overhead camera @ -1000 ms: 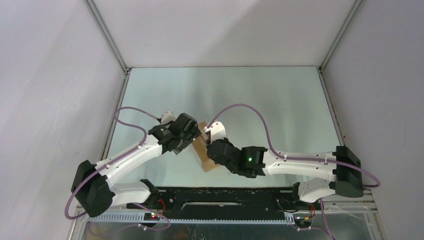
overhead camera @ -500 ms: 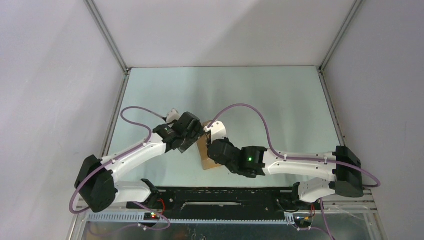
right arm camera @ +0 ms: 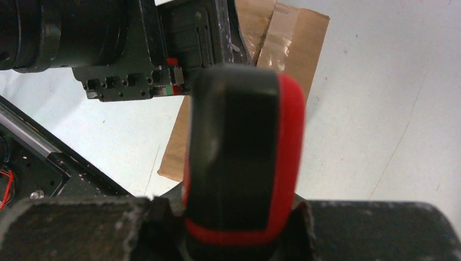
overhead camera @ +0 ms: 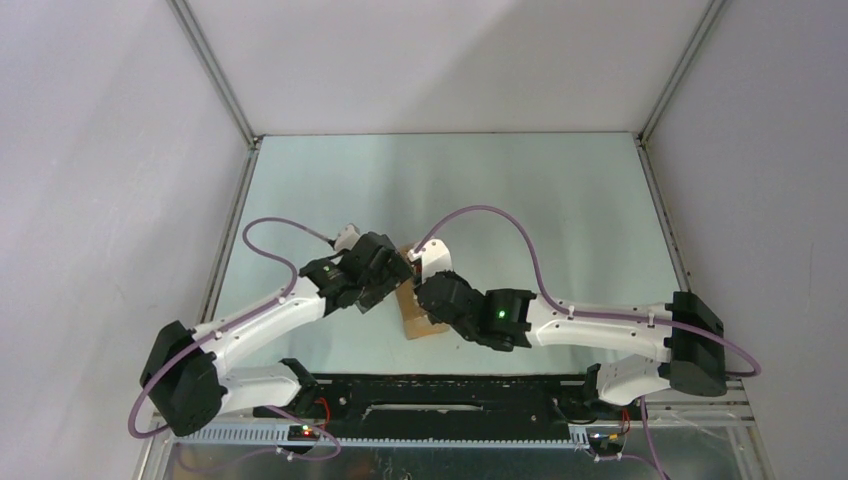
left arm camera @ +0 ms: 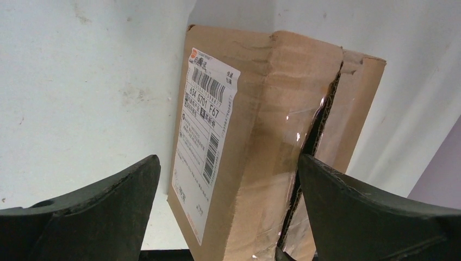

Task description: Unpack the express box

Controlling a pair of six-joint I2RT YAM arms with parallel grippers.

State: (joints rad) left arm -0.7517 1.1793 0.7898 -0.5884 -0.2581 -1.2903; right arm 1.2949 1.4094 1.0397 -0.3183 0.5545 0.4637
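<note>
The brown cardboard express box lies mid-table, mostly hidden from above by both wrists. The left gripper stands spread wide, its dark fingers flanking the box's white barcode label and glossy taped seam. The right gripper is clamped on a red-and-black utility knife; the handle blocks that wrist's view and the blade is unseen.

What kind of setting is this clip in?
Probably a lab test cell: plain white panels in metal framing enclose a pale table, with a left arm and right arm bolted at its near edge and an express box between them.
</note>
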